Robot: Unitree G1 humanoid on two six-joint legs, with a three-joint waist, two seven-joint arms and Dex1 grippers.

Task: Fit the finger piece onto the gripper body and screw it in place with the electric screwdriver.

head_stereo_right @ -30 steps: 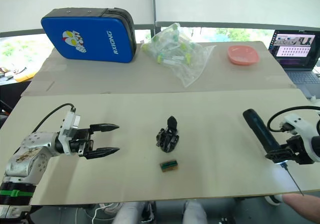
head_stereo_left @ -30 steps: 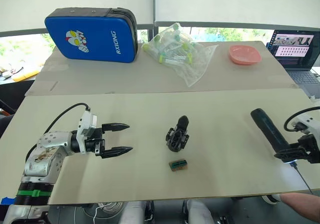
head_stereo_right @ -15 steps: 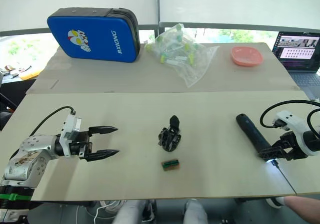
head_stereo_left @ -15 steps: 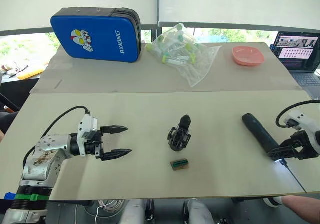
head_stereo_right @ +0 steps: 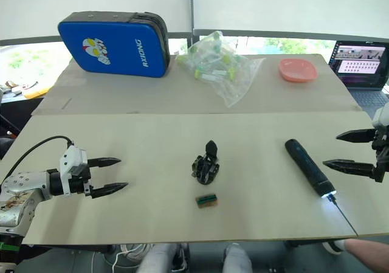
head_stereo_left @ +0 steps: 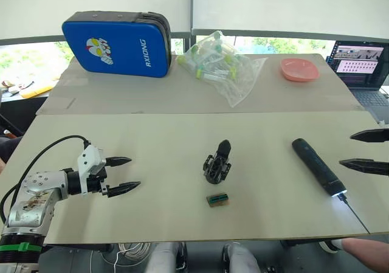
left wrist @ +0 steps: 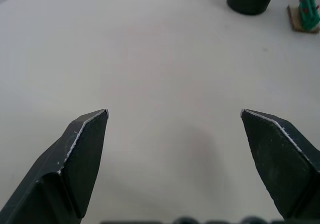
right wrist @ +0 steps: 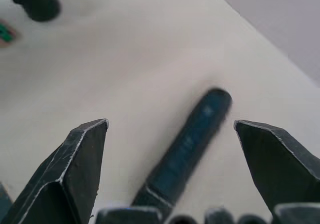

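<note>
While poised at table's right edge, right gripper [head_stereo_right: 355,151] spread wide, empty, just beside electric screwdriver [head_stereo_right: 307,167] lying flat, lit bit toward near edge. Left gripper [head_stereo_left: 118,174] likewise parted, holding nothing, well apart from gripper body [head_stereo_left: 217,163] standing mid-table. Small green-and-brown block [head_stereo_left: 217,199] just in front. Finger piece not made out separately. Best approach, as judgement: straddle screwdriver mid-barrel, square to its axis, close firmly before lifting.
</note>
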